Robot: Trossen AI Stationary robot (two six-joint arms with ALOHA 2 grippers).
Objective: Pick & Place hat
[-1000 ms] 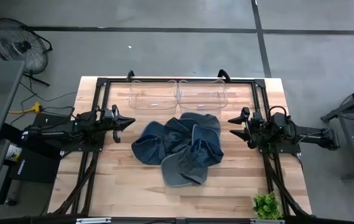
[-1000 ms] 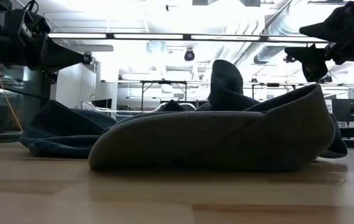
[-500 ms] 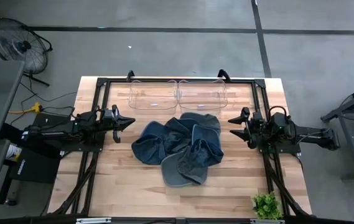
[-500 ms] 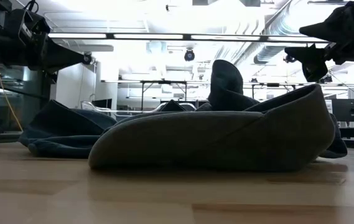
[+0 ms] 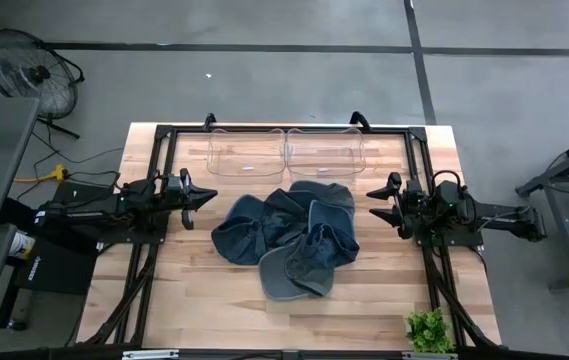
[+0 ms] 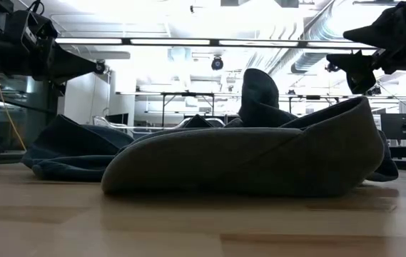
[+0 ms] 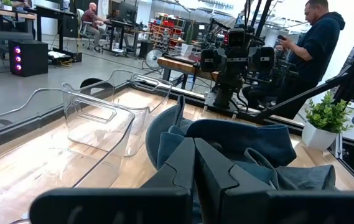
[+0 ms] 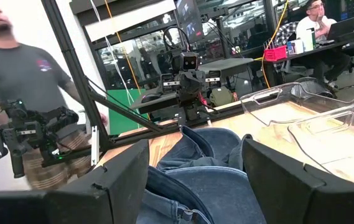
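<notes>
A heap of blue and grey-green hats (image 5: pixel 289 240) lies in the middle of the table, resting on the wood; the nearest grey-green one (image 6: pixel 245 160) sits brim-down in the low view. My left gripper (image 5: pixel 210 196) hangs level and shut at the heap's left side, apart from it; its shut fingers (image 7: pixel 195 168) show in the left wrist view. At the heap's right side my right gripper (image 5: pixel 372 202) hangs level and open, its two fingers (image 8: pixel 127 177) standing wide with nothing between them but the hats (image 8: pixel 195 180) farther off.
Two clear plastic bins (image 5: pixel 247 153) (image 5: pixel 325 151) stand side by side at the table's far edge. A small green plant (image 5: pixel 428 329) sits at the near right corner. People stand and sit in the room beyond the table (image 7: pixel 316 43) (image 8: pixel 15 81).
</notes>
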